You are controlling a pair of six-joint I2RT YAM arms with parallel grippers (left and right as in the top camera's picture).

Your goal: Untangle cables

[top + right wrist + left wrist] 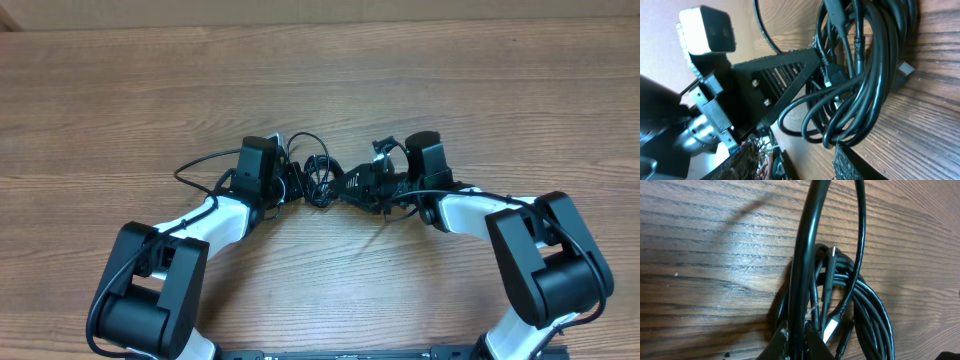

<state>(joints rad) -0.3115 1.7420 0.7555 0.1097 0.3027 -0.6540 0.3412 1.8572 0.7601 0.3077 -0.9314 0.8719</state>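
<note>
Jaws of the left gripper (795, 349) are clamped tight on a single strand of the cables (860, 305), while those of the right gripper (800, 165) stand partly apart; both meet over the middle of the wooden table (320, 80), tip to tip, with the small dark knot of cord between them; from overhead a broad stretch of wood runs from the bundle to the far edge, more lies out to either side, and the near side is hemmed in by the two arms curving in from the bottom corners; the bundle lies on the wood as a tight coil of several loops, just ahead of the left fingertips and touching them; the pinched strand rises straight up out of that grip, and a silver-tipped plug (832, 252) pokes up from the top of the coil just beside it; seen from the right wrist, the coil hangs across the top of the view and its lowest loops dip into the gap between the right gripper's two pads, close against the textured pad (847, 162) on one side; bare wood shows between the pads, so that grip looks unclosed, though whether the pad presses on the cord I cannot tell from this angle; the left gripper's triangular black finger (785, 70) sits hard against the same coil, with the left wrist camera (707, 30) behind it.
</note>
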